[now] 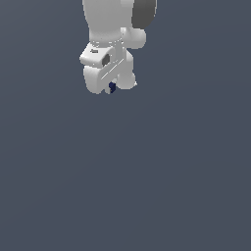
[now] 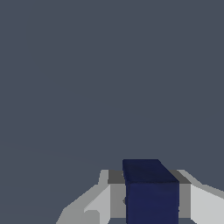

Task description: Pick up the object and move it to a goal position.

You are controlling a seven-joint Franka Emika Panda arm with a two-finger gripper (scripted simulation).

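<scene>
The cube (image 2: pixel 151 192), dark navy and plain, sits between the two pale fingers (image 2: pixel 98 203) of the pincer (image 1: pixel 112 87). In the wrist view a finger stands against each of its side faces, and no gap shows on either side. The pincer is therefore closed on the cube and gripping it. In the exterior view the cube is only a small dark speck at the lower tip of the white hand, toward the top of that view and a little to its left of centre.

As a judgement, the pick-up part of the task looks done: the cube is held. Whether it is lifted clear of the grey worktop (image 1: pixel 147 186) cannot be told, because no shadow or contact line shows under it. What is left is the carry to the goal position. No goal marker is visible in either view, so how far the carry has to run cannot be told.

The cube has no long axis to speak of; its visible edges look about equal. It sits square in the grip, its top face level and its side faces flat against the fingers. It shows no tilt or twist.
</scene>
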